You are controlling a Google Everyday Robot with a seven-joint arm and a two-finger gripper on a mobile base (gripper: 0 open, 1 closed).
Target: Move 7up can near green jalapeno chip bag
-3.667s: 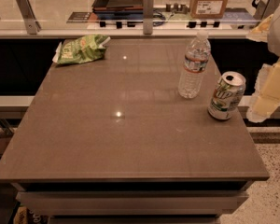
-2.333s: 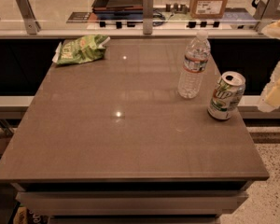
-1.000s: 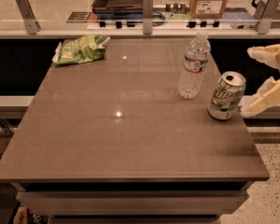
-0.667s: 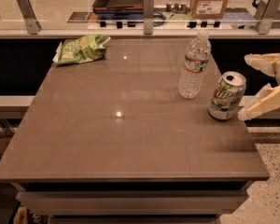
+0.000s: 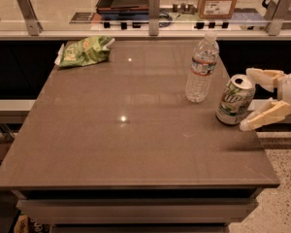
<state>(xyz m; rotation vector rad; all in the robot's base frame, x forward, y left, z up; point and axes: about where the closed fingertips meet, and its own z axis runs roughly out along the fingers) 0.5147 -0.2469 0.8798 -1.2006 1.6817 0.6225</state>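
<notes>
The 7up can [image 5: 234,100] stands upright near the right edge of the brown table [image 5: 136,130]. It is white and green with a silver top. My gripper [image 5: 250,98] is at the right, level with the can, open. Its two pale fingers [image 5: 265,115] point left, just right of the can, one behind and one in front; they do not close on it. The green jalapeno chip bag [image 5: 84,51] lies at the table's far left corner, far from the can.
A clear plastic water bottle [image 5: 202,68] stands just left of and behind the can. A counter with a glass guard, metal posts [image 5: 154,6] and a cardboard box [image 5: 219,0] runs behind the table. Speckled floor shows at the lower right.
My gripper has come in from the right edge and moved left, down to the can's height. Its fingers now reach the can's right side. The can, bottle and bag have not moved.
</notes>
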